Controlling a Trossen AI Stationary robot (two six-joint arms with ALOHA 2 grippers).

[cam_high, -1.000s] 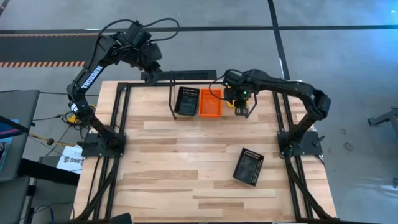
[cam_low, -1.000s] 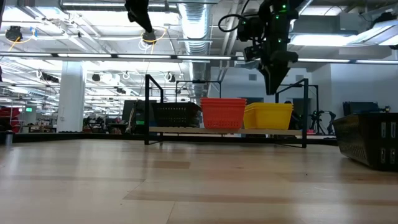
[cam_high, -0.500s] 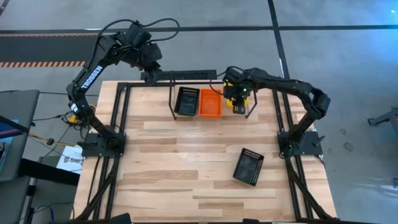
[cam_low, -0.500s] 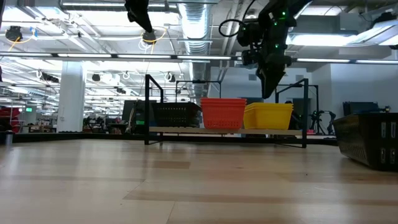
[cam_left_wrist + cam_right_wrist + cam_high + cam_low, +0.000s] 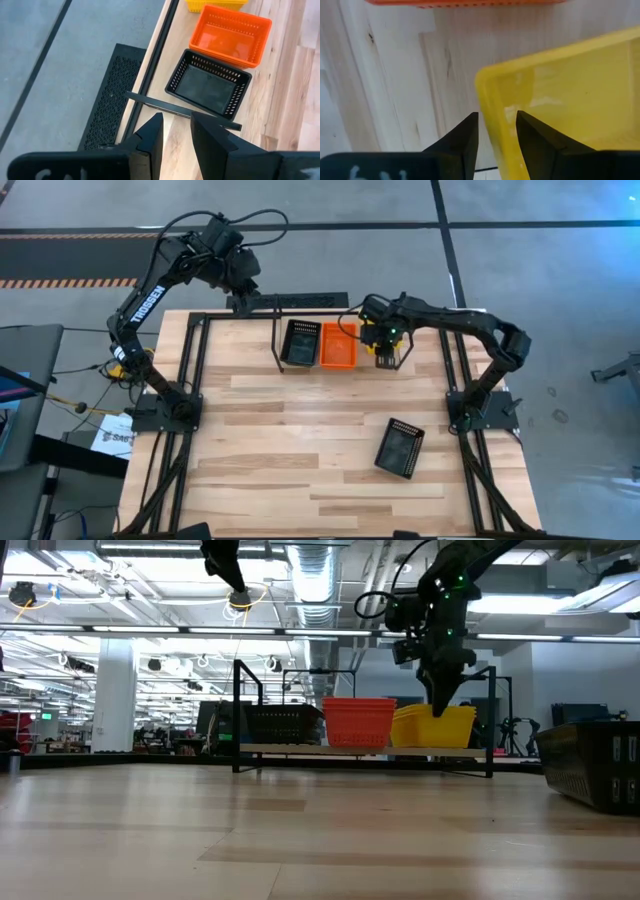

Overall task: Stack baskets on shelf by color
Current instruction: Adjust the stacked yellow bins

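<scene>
Fingers of my right hand (image 5: 441,708) straddle one wall of the yellow basket (image 5: 560,95): in the right wrist view one dark finger sits outside the rim and the other inside, parted, with a gap on either side of the plastic, so I am around the wall but not clamped on it. From above, that hand (image 5: 386,356) hangs over the right end of the shelf (image 5: 365,749), and the level view shows its tips dipped to the top edge of the yellow basket (image 5: 432,727).

Just beside the yellow one sits the red-orange basket (image 5: 338,345), and touching that on its other side the black basket (image 5: 300,343); all three stand in a row between the shelf's two upright posts. Whether each is a single basket or a stack, I cannot tell.

Well apart, near the right front of the counter (image 5: 270,440), another black basket (image 5: 400,448) lies alone, turned at an angle.

My left hand (image 5: 175,134) waits high behind the counter's far-left edge, fingers slightly parted and holding nothing, looking down on the black basket (image 5: 209,86) and red-orange basket (image 5: 230,35).
</scene>
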